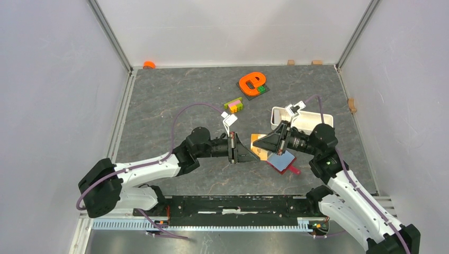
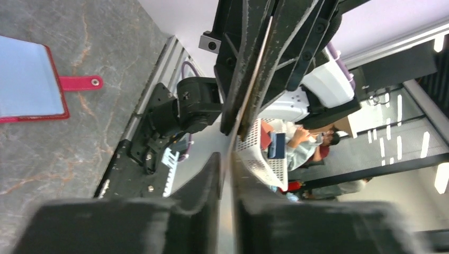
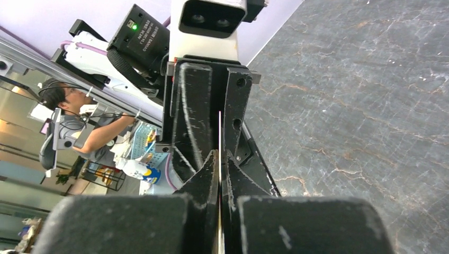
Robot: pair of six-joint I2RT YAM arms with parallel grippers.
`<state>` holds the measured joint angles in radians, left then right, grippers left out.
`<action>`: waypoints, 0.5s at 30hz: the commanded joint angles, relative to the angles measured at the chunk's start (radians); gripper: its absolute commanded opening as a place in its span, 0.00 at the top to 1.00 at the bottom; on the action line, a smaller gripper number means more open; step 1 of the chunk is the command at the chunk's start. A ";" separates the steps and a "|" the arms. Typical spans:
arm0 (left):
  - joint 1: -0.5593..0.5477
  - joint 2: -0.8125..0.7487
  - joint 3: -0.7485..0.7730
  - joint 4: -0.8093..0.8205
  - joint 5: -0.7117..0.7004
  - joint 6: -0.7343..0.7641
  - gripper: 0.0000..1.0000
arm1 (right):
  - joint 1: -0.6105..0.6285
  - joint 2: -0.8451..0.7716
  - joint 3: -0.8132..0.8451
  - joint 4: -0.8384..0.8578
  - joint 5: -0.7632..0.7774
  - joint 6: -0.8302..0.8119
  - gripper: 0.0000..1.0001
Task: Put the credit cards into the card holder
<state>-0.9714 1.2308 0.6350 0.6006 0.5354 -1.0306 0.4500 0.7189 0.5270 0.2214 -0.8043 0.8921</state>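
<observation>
Both grippers meet over the table's middle, tip to tip. My right gripper [image 1: 269, 144] [image 3: 219, 156] is shut on a thin credit card [image 3: 219, 132] [image 2: 233, 144], whose orange-tan face shows from above. My left gripper [image 1: 253, 152] [image 2: 226, 164] has its fingers [image 3: 193, 106] on either side of the card's other end, with a thin gap left on each side. The card holder [image 1: 280, 160] [image 2: 26, 79] lies open just below the right gripper, light-blue inside up, its red tab [image 2: 79, 82] pointing away.
A white oblong tray [image 1: 313, 119] stands behind the right arm. Farther back are an orange toy on a dark plate [image 1: 251, 82] and stacked coloured bricks [image 1: 234, 105]. Grey walls enclose the table on three sides.
</observation>
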 commanded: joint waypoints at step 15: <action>0.002 -0.094 -0.038 -0.011 -0.110 0.017 0.98 | -0.004 -0.058 0.021 -0.019 0.059 -0.042 0.31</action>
<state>-0.9730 1.1584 0.5980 0.5880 0.4416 -1.0351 0.4492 0.6971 0.5232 0.1463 -0.7582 0.8402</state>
